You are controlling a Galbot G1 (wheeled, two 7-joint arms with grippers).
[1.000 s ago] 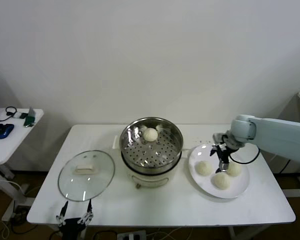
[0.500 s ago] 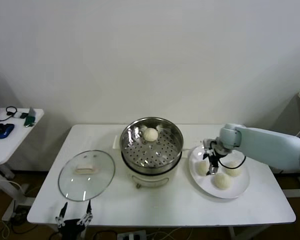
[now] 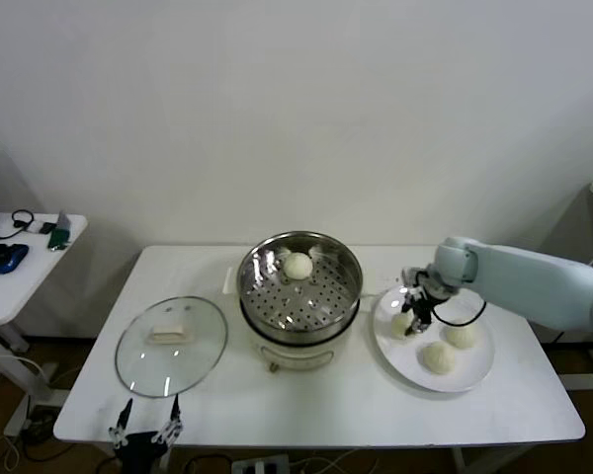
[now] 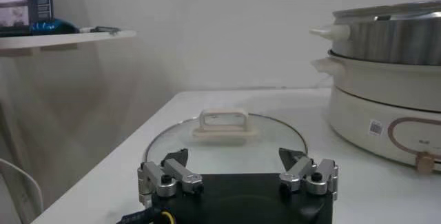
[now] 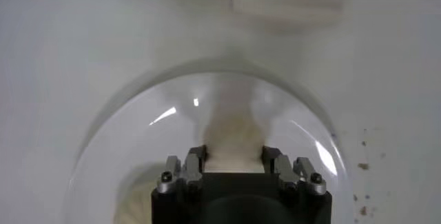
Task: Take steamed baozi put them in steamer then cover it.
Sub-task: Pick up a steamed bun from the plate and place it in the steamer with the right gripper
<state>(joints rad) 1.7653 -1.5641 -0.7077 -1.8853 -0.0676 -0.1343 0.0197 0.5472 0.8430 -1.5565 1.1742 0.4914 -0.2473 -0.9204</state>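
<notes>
The steamer (image 3: 301,331) stands mid-table on its white base, with one baozi (image 3: 297,265) on the perforated tray at the back. My right gripper (image 3: 414,312) is over the left part of the white plate (image 3: 474,367), shut on a baozi (image 3: 403,323); in the right wrist view that bun (image 5: 234,136) fills the gap between the fingers of the gripper (image 5: 234,160). Two more baozi (image 3: 462,336) (image 3: 437,357) lie on the plate. The glass cover (image 3: 171,346) lies flat left of the steamer. My left gripper (image 3: 146,427) is open and empty at the table's front edge, facing the cover (image 4: 227,143).
The steamer (image 4: 386,36) sits on its white base (image 4: 386,118) right beside the cover. A small side table (image 3: 20,267) with gadgets stands off to the left. A wall runs behind the table. The plate's rim (image 5: 138,143) curves around the held bun.
My right gripper moved left across the plate, from between the buns to the left bun, and closed round it; that bun now sits slightly farther back. The left arm has not moved.
</notes>
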